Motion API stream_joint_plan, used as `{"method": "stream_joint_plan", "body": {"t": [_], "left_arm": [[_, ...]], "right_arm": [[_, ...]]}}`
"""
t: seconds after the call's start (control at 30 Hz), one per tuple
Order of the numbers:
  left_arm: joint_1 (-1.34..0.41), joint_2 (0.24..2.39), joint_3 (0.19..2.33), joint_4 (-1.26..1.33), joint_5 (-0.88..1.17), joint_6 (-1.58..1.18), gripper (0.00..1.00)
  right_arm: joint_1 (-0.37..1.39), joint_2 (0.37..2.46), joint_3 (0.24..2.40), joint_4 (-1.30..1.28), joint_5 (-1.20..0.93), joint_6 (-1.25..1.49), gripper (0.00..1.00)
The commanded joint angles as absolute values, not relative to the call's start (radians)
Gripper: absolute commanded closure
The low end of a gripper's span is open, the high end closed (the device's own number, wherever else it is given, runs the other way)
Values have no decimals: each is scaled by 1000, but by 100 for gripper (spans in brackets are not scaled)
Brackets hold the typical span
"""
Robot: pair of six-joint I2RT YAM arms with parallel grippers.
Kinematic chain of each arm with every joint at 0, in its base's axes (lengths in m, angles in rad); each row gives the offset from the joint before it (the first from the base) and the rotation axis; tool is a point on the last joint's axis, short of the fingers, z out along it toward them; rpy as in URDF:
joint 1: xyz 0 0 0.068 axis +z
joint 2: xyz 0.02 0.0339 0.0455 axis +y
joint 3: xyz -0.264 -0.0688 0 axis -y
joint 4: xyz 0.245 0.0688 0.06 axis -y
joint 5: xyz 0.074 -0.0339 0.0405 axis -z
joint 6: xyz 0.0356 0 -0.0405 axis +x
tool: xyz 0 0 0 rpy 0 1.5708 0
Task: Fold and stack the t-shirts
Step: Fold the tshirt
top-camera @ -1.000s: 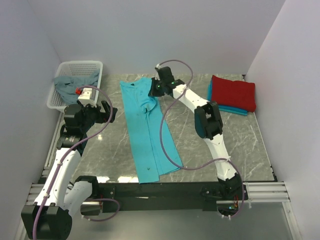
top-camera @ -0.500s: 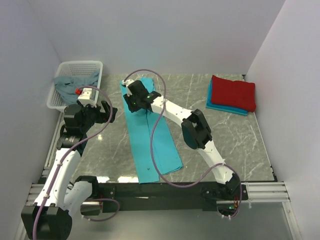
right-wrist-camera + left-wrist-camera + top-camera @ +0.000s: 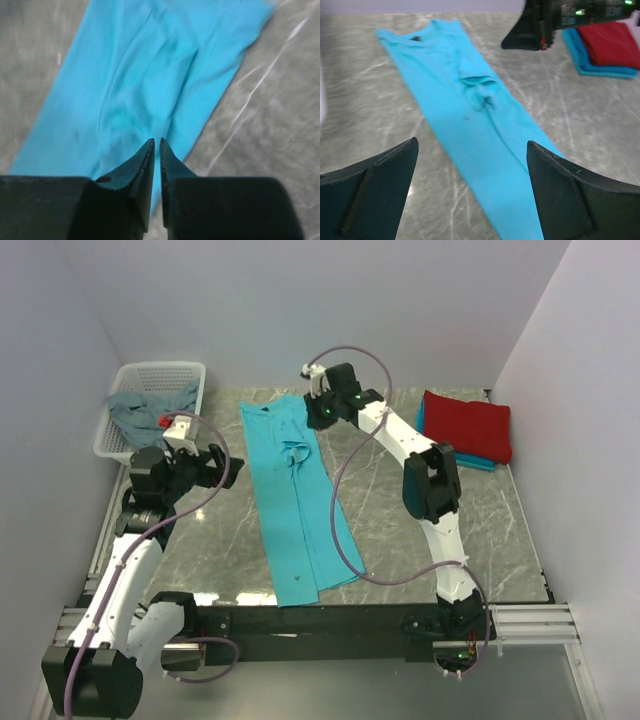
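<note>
A bright turquoise t-shirt (image 3: 300,502) lies as a long narrow strip down the table, collar at the far end, with a small bunched fold (image 3: 295,452) near its upper middle. My right gripper (image 3: 316,423) hovers over the strip's upper right edge; in the right wrist view the right gripper (image 3: 156,141) is shut with nothing in it above the cloth (image 3: 140,75). My left gripper (image 3: 216,466) stands wide open to the left of the strip; in the left wrist view the left gripper (image 3: 472,145) looks along the shirt (image 3: 470,115).
A folded red t-shirt (image 3: 468,425) rests on a folded turquoise-blue one (image 3: 452,457) at the back right. A white perforated basket (image 3: 160,370) at the back left holds a grey-blue shirt (image 3: 138,410). Walls close in on three sides.
The right gripper swung left across the shirt's upper part, opened partway, then came back right and shut. The upper right flap now lies folded in on the strip. The left arm barely moved.
</note>
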State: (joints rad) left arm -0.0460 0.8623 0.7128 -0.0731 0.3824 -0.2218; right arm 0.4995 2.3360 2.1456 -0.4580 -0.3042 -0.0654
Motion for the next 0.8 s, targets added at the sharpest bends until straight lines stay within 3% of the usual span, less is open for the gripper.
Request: {"method": "stream_joint_plan", "body": {"t": [0.0,0.17,0.3,0.37,0.57,0.77], "left_arm": [[-83,908,706,-8,578,-198,6],[-326,916,712,-35,549,-68,12],[-477,806,674,-52,552,-3,15],[-587,749,643,-66,581,73,15],[-969,623,621,-211,405,158,16],[-1431,797,650,-371,-44,239,18]], "right_arm": [[517,2200,2025,-574,-558,-302,81],[457,1774,1509,-593,-869,-694,70],[434,1383,1122,-795,-1009,-1374,43],[436,1263,912,-787,-983,-1475,34],[375,1079,767,-919,-962,-1555,34],[331,982,733,-876,-969,-1502,35]]}}
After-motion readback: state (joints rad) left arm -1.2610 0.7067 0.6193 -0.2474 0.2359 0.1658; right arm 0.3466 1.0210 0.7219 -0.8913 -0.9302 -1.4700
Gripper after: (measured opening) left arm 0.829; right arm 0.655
